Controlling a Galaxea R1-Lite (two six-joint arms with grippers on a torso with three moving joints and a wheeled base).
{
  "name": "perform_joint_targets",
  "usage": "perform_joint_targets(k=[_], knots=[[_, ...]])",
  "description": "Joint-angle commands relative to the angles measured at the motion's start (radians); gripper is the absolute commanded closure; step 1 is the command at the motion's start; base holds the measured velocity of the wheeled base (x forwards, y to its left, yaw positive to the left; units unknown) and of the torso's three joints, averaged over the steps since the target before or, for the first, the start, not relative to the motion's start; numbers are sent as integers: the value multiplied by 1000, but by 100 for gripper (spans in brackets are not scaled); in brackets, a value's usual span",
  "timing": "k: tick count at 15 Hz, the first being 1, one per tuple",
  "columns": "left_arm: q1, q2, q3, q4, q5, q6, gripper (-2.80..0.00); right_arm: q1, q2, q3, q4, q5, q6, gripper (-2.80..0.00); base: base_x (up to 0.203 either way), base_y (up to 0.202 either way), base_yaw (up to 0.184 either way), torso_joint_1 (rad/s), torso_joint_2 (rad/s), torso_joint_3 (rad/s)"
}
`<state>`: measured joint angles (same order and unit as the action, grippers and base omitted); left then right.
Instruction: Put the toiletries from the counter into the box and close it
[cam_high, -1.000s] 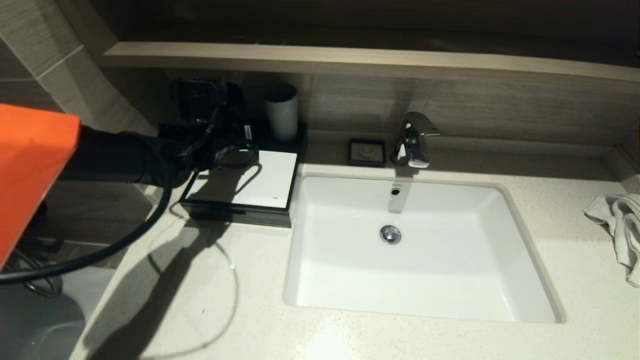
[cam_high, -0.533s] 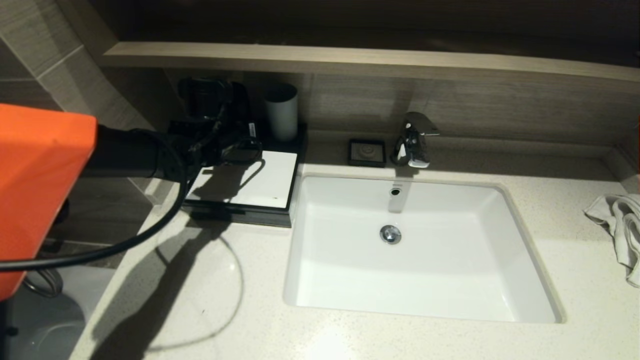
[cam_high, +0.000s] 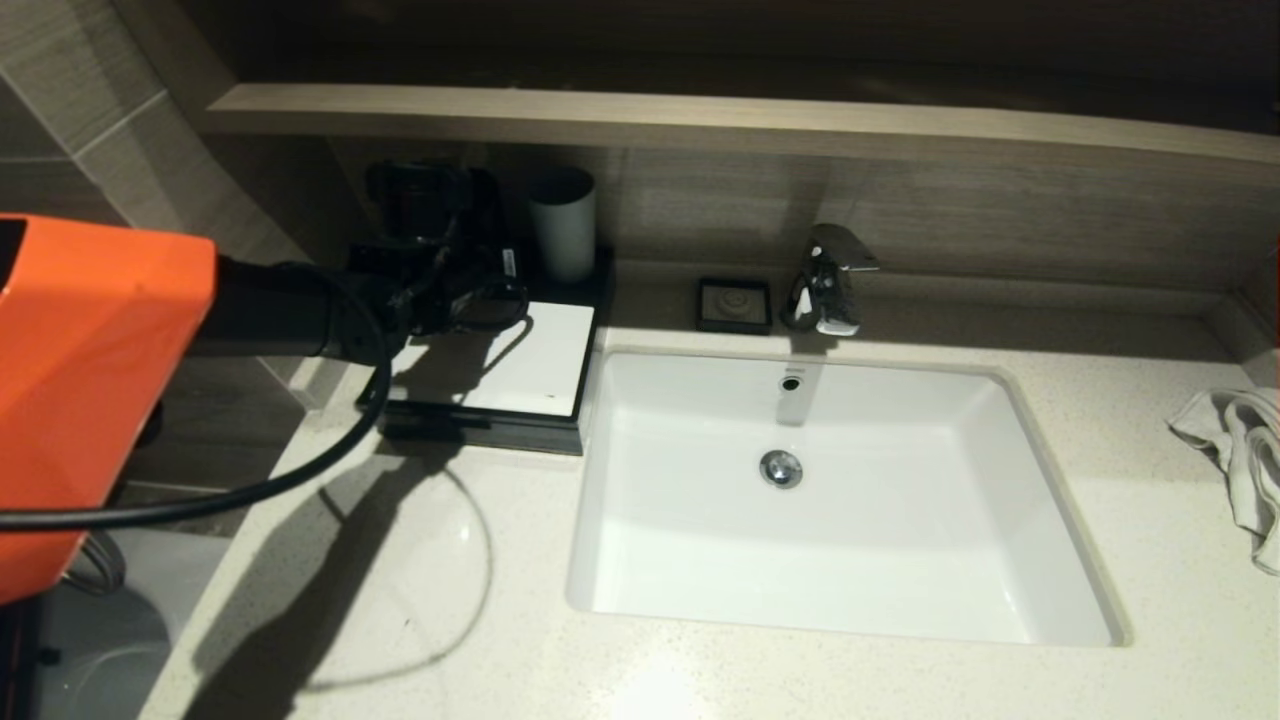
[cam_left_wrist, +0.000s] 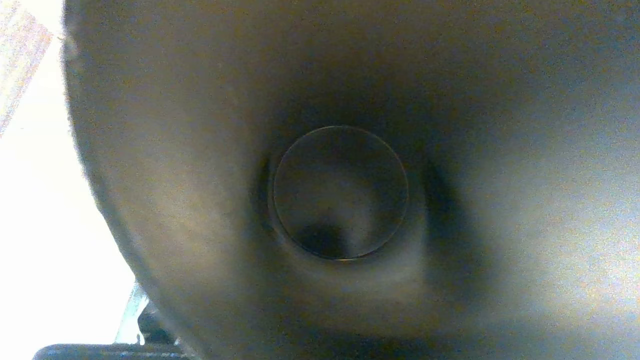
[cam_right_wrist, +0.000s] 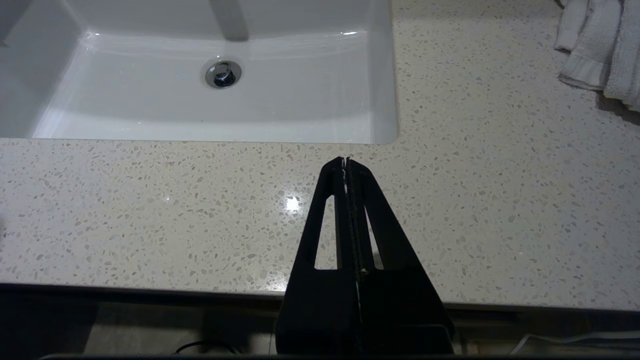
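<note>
Head view: left gripper (cam_high: 425, 215), grip unreadable, hangs over the box (cam_high: 520, 375) at the counter's back-left corner; right wrist view: right gripper (cam_right_wrist: 345, 162) pressed together above the front edge.

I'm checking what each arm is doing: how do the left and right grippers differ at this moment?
The left gripper reaches out over the dark box in the back corner beside the grey cup; the right gripper is parked above bare counter in front of the sink. The right gripper is plainly shut with nothing in it; the left's state is hidden. Both are black.
</note>
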<state>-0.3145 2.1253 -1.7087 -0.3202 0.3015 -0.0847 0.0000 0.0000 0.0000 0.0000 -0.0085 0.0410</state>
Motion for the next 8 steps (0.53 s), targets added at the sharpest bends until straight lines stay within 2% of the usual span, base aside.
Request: perform_joint_targets(k=[1,4,5,8], knots=[[0,5,0,-2,2,-1,0,0,0,0,0,0,0,0,0,0,0,0,0,0],[0,7,0,-3,2,0,0,0,0,0,0,1,0,0,0,0,0,0,0,0],[0,5,-2,-3,2,2,-280,0,0,0,0,-1,0,0,0,0,0,0,0,0],[2,4,-2,-7,2,11,-280,0,0,0,0,-1,0,0,0,0,0,0,0,0]])
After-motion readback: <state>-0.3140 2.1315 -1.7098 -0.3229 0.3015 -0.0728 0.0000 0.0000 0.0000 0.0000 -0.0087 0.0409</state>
